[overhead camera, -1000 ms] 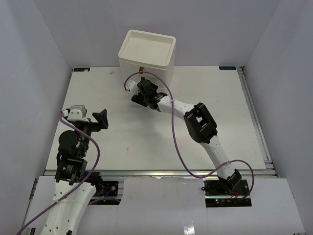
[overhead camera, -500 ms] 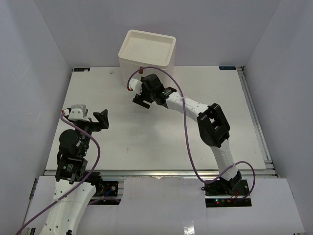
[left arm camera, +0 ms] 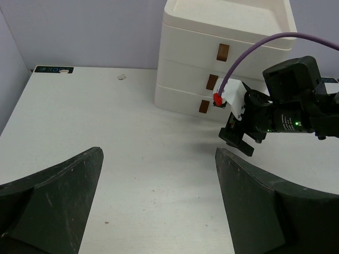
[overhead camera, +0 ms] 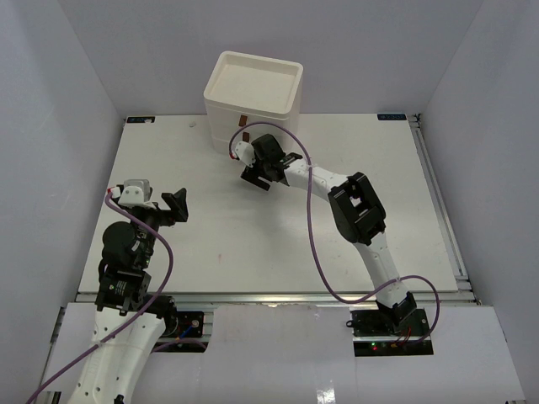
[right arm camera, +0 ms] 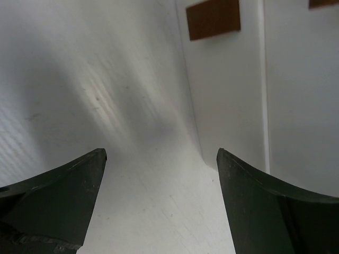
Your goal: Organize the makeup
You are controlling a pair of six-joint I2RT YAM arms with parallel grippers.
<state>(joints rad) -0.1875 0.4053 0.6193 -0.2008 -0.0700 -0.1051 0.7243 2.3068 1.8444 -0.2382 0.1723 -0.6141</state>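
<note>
No makeup shows in any view: no sponges, tubes or packet. My right gripper (overhead camera: pixel 255 178) is open and empty, low over the table just in front of the cream drawer chest (overhead camera: pixel 253 93). In the right wrist view my right gripper (right arm camera: pixel 161 201) faces the chest's lower corner (right arm camera: pixel 233 90) and a brown handle tab (right arm camera: pixel 213 18). My left gripper (overhead camera: pixel 164 210) is open and empty over the table at the left. In the left wrist view my left gripper (left arm camera: pixel 159 206) looks towards the chest (left arm camera: pixel 228 47) and the right gripper (left arm camera: pixel 237 142).
The chest's three drawers are shut, each with a brown tab (left arm camera: pixel 212 82). Its top is a shallow tray (overhead camera: pixel 255 80). A small white scrap (left arm camera: pixel 122 77) lies on the table near the back. The table (overhead camera: pixel 210 244) ends at rails on the right and near sides.
</note>
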